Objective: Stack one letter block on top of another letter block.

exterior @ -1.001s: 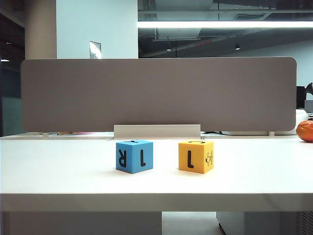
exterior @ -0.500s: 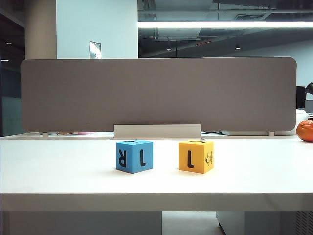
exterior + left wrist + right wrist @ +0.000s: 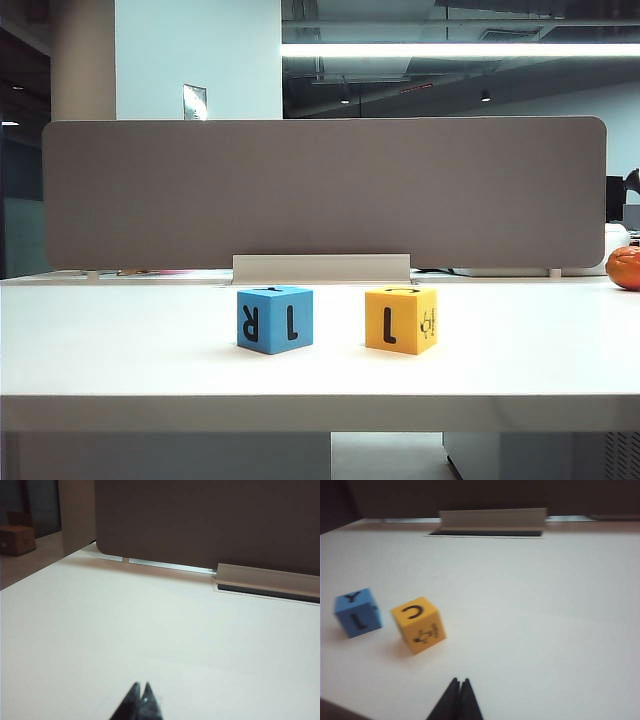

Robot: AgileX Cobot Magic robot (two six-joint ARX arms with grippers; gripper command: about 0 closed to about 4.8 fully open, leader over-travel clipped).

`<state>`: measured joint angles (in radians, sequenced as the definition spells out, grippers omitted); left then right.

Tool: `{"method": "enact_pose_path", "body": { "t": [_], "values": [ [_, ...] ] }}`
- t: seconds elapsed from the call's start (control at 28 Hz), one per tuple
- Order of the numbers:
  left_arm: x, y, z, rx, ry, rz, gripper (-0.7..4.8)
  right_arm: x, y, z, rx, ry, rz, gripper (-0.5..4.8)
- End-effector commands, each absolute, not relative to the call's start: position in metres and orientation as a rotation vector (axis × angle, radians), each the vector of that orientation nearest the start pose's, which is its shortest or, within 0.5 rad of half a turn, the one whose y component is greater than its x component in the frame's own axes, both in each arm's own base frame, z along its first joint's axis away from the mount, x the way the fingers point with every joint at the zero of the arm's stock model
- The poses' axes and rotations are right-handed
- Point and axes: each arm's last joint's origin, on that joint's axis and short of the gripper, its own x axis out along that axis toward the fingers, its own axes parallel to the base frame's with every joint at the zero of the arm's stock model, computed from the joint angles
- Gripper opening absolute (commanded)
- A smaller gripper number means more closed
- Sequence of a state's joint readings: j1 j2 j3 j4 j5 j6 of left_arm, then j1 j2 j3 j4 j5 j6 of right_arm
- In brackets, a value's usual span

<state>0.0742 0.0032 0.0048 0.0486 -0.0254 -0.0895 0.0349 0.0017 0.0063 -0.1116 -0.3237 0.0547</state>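
Blue letter block (image 3: pixel 274 319) sits on the white counter (image 3: pixel 120 350), left of the yellow letter block (image 3: pixel 400 319), a clear gap between them, both upright and unstacked. Left claw (image 3: pixel 141 689) hovers over bare counter with its tips pressed together, empty. Right claw (image 3: pixel 459 683), also pinched closed and empty, hangs near the yellow block, apart from it.

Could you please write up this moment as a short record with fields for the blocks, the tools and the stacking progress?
blue block: on the table, left of the yellow one, apart from it
yellow block: on the table, nothing on top
left tool: shut, empty, over bare table, no block in its view
right tool: shut, empty, short of both blocks
background: grey divider, orange object at far right
stacking: not yet begun
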Motion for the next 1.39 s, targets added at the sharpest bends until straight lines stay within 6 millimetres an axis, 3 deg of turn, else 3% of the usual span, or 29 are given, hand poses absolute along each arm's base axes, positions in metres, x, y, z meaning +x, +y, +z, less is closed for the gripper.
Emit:
{"method": "enact_pose_path", "body": {
  "t": [0.04, 0.36, 0.86, 1.04, 1.29, 1.39],
  "values": [
    [0.097, 0.008, 0.171, -0.084, -0.064, 0.094, -0.05, 0.094, 0.014, 0.155, 0.072, 0.109, 0.421, -0.01],
    [0.097, 0.007, 0.162, -0.088, 0.032, 0.058, -0.06, 0.091, 0.020, 0.155, 0.084, 0.115, 0.660, -0.01],
    [0.096, -0.002, 0.168, -0.137, 0.002, -0.233, -0.06, 0.090, 0.021, 0.154, 0.087, 0.125, 0.681, -0.01],
    [0.091, -0.004, 0.190, -0.161, -0.064, -0.298, -0.06, 0.090, 0.021, 0.154, 0.087, 0.125, 0.681, -0.01],
    [0.079, -0.005, 0.257, -0.165, -0.212, -0.322, -0.06, 0.091, 0.020, 0.154, 0.085, 0.123, 0.652, -0.01],
    [0.084, -0.005, 0.271, -0.158, -0.206, -0.341, -0.06, 0.091, 0.020, 0.154, 0.085, 0.123, 0.652, -0.01]
  ]
}}
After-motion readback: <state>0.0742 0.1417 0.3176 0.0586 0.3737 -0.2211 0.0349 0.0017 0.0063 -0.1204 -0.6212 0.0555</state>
